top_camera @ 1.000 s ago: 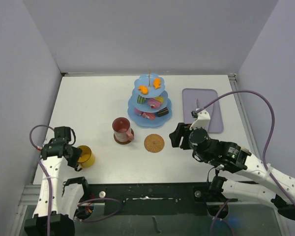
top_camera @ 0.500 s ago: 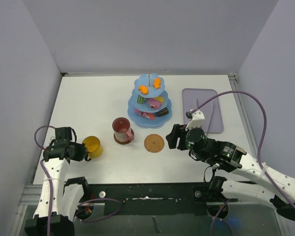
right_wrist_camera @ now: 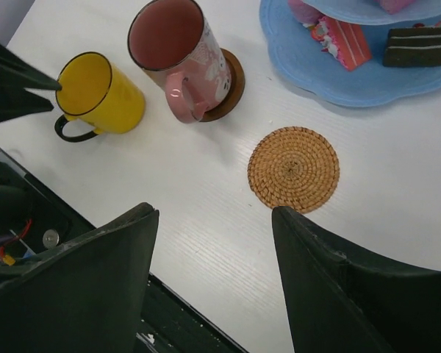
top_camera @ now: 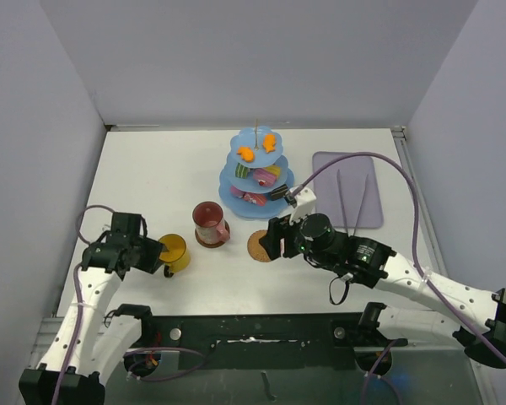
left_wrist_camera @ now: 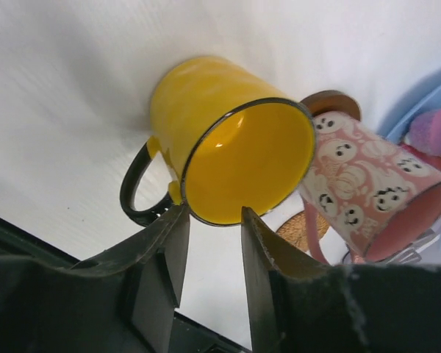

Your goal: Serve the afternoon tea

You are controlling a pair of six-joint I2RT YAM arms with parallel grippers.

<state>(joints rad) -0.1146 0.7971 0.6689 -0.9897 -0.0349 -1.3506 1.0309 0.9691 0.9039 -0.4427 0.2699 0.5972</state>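
just ahead of left end effector, the yellow mug

Bright, even light from overhead; shadows on the table are short and soft. A faint glare spot shows inside the yellow mug. Wrist views' near foreground looks soft, possibly defocused.

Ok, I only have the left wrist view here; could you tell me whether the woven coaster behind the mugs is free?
Observer: Yes, the woven coaster is bare, lying in front of the blue stand, right of the pink mug.
Operator: Thank you. Where is the right end effector?
Observer: The right end effector hovers open above that coaster, holding nothing.
Operator: And is the yellow mug upright?
Observer: Yes, the yellow mug stands upright on the table, on no coaster.
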